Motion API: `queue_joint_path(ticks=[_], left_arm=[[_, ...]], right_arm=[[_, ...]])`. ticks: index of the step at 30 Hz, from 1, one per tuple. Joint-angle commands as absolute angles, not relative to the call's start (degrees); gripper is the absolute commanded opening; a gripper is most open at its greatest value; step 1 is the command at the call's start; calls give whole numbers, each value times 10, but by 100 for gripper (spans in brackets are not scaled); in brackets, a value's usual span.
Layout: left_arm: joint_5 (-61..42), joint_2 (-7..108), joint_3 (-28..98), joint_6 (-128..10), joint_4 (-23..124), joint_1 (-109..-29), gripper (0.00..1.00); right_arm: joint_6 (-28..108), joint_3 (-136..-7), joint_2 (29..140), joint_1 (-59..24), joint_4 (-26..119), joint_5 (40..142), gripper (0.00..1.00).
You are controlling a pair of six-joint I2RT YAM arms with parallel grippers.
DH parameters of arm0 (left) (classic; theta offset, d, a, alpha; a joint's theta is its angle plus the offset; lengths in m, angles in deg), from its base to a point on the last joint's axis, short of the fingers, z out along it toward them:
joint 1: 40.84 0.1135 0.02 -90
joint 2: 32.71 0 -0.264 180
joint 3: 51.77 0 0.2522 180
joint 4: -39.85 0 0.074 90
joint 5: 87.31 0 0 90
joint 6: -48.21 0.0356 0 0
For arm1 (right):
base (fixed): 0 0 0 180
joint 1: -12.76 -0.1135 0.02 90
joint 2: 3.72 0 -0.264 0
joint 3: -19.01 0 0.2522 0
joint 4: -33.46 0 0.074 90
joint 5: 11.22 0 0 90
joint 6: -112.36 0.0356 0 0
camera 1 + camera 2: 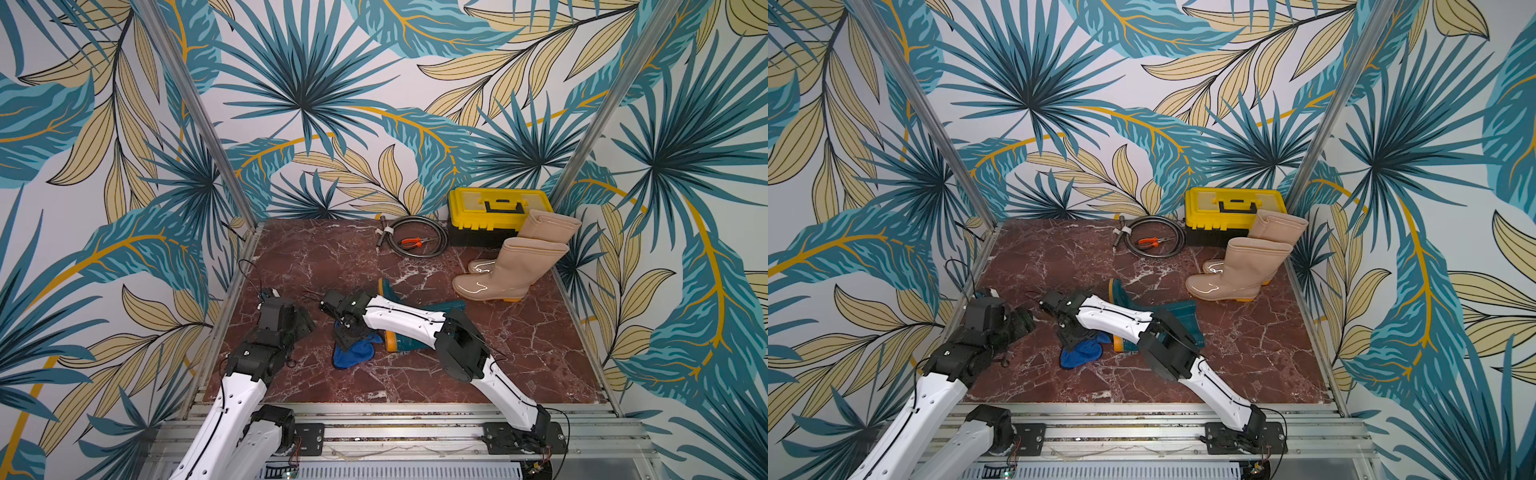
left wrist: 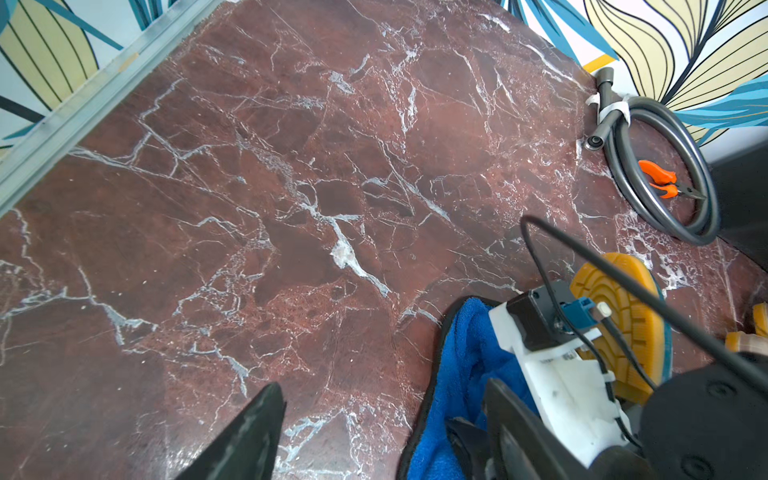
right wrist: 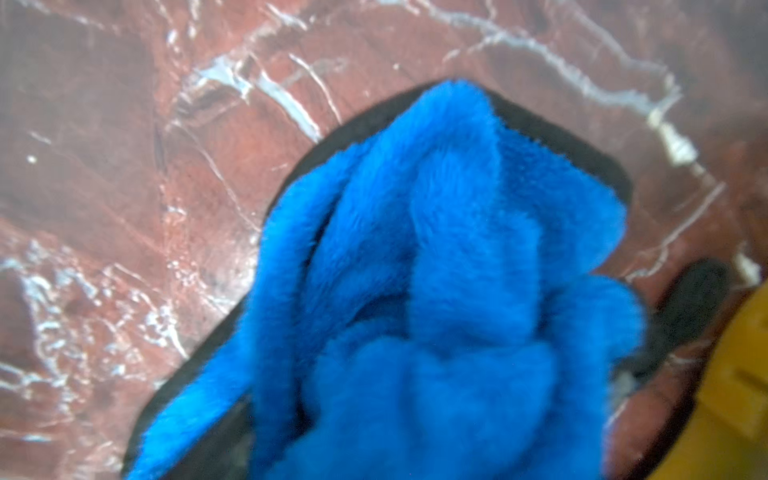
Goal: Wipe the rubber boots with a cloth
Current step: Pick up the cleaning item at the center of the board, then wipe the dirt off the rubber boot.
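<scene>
Right gripper (image 1: 347, 332) is pointed straight down into the cloth (image 1: 353, 355), tips at either side of the fluff. Honestly can't tell if it's pinching the cloth or just poking into it, since its own wrist view is mostly blurry blue folds (image 3: 449, 257) bunched up toward the lens, and the fingers only show at either side.

Left gripper (image 2: 382, 388) is easy: its two dark fingers (image 2: 253, 432) are spread wide with marble and part of the cloth in view between them. It's holding nothing and touching nothing, just hanging well above the table beside the cloth.

The cloth itself is a bright blue fuzzy thing, crumpled in a heap on the red marble table top (image 1: 291, 257), towards the front and about the middle. It sits right by the heel of the teal boot (image 1: 451, 307).

That boot is tipped over on its side, leg running off under the right arm. Its ribbed orange-yellow sole (image 2: 615, 324) faces the left arm. It's glossy dark teal.

The two tan boots (image 1: 511, 270) (image 1: 548, 226) stand upright side by side at the back right, well apart from the cloth. They're shiny, with light glinting on the toes, next to a yellow toolbox (image 1: 494, 208). A coiled grey hose (image 1: 442, 241) with orange pliers (image 1: 411, 243) inside it lies just to the toolbox's side.
</scene>
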State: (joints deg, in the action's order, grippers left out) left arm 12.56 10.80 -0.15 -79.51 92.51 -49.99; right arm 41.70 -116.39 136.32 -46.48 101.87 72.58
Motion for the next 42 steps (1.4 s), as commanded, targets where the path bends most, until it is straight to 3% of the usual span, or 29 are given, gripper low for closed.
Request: queue_joint_path(ticks=[1,3,11,15,18,22,33,42], left_arm=[[116,106,8,-779,931,-495,78],[104,107,13,-774,931,-495,78],[-15,206,64,-778,927,-511,74],[27,291,102,-786,899,-624,74],[0,362,117,-805,838,-682,74],[-36,459,148,-827,765,-749,74],[-83,609,189,-873,713,-831,73],[-51,593,133,-889,714,-836,70]], right_arm=[[426,-1123,1349,-466,1029,749,18],[417,-1102,1305,-465,1001,747,0],[399,-987,1065,-448,891,661,0],[403,-901,983,-400,870,622,0],[430,-840,956,-340,881,635,0],[460,-750,945,-266,837,702,0],[517,-769,1111,-261,789,835,0],[554,-692,1072,-202,847,721,0]])
